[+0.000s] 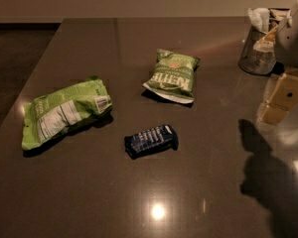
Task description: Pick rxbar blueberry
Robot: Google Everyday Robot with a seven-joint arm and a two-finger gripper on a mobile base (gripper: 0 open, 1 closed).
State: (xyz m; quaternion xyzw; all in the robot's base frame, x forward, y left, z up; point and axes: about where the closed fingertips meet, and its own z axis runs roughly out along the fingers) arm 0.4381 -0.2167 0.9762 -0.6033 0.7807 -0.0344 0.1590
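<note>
The rxbar blueberry (151, 140) is a small dark navy wrapped bar with white lettering. It lies flat near the middle of the dark table (89, 202), slightly angled. My gripper (279, 103) hangs at the right edge of the view, above the table, well to the right of the bar and a little farther back. It holds nothing that I can see. Its white arm runs out of the top right corner.
A green Kettle chip bag (171, 76) lies behind the bar. A larger lime-green bag with a white label (64, 110) lies to the bar's left. A clear container with napkins (258, 48) stands at the back right. The arm's shadow (273, 177) falls front right.
</note>
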